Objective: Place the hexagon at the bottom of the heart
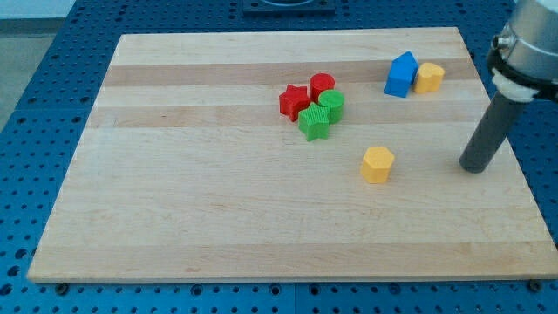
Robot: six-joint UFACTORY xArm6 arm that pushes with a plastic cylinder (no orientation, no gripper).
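Camera view: two yellow blocks (377,163) (429,77), two red (294,100) (322,85), two green (314,122) (331,104), two blue (401,74).

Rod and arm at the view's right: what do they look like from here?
A straight, dark grey, matte cylinder ending at my tip. Above it sits a wider round collar: a black band over a white ring, then a light grey metallic housing cut off by the frame's edge. No cables or markings show.

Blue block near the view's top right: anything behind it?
The blue block has a second, triangular blue block right behind it. The yellow heart-shaped block touches its right side. Its far face is hidden.
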